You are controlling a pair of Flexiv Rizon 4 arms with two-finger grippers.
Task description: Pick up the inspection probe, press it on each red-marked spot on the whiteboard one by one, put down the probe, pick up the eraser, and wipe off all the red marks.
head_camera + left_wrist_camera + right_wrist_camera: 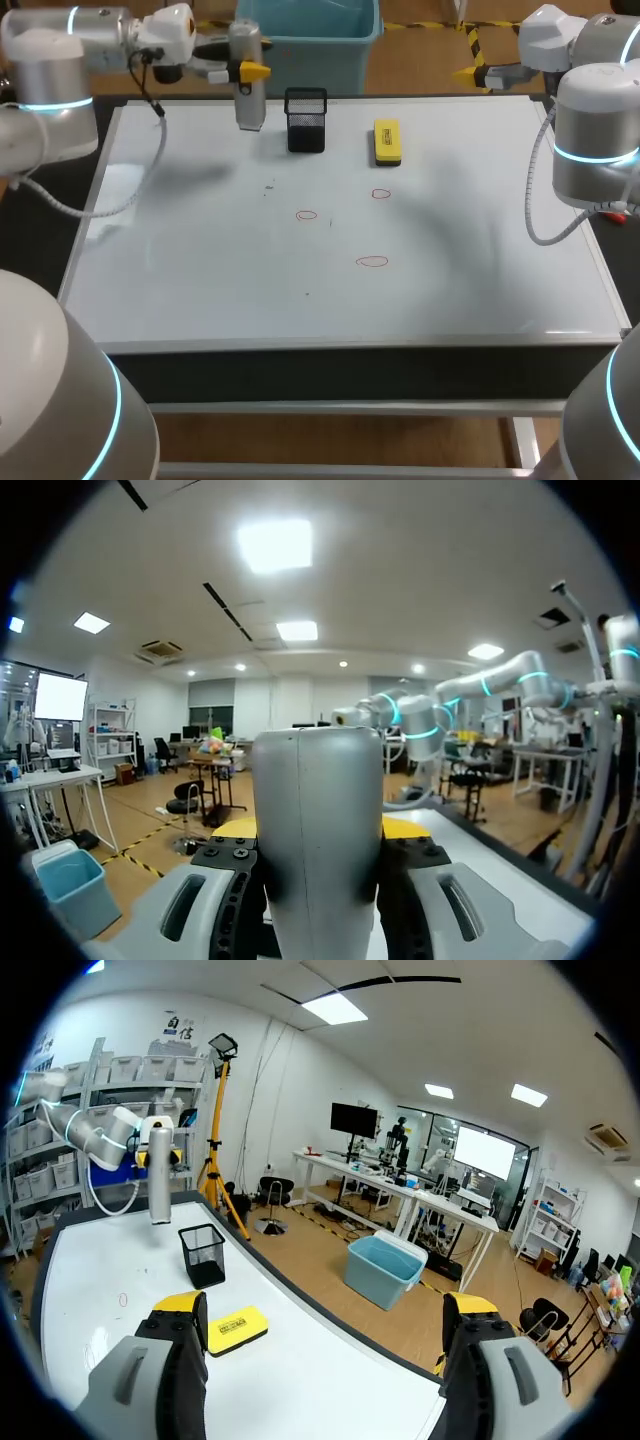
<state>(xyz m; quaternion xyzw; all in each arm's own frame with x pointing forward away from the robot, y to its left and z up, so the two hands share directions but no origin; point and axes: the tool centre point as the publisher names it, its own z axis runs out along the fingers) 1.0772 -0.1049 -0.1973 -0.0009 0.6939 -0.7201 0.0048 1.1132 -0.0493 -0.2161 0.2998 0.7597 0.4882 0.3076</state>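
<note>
The grey cylindrical inspection probe hangs upright over the whiteboard's back left part, with my left gripper shut on its upper half. In the left wrist view the probe fills the gap between the yellow-tipped fingers. Three red circles are drawn mid-board: one, one and one. The yellow eraser lies flat near the back edge. My right gripper stays beyond the back right corner; it stands open and empty, with the eraser ahead of it.
A black mesh pen holder stands between the probe and the eraser, close to the probe's right. The holder also shows in the right wrist view. A few small dark specks dot the board. The board's metal frame runs along the front.
</note>
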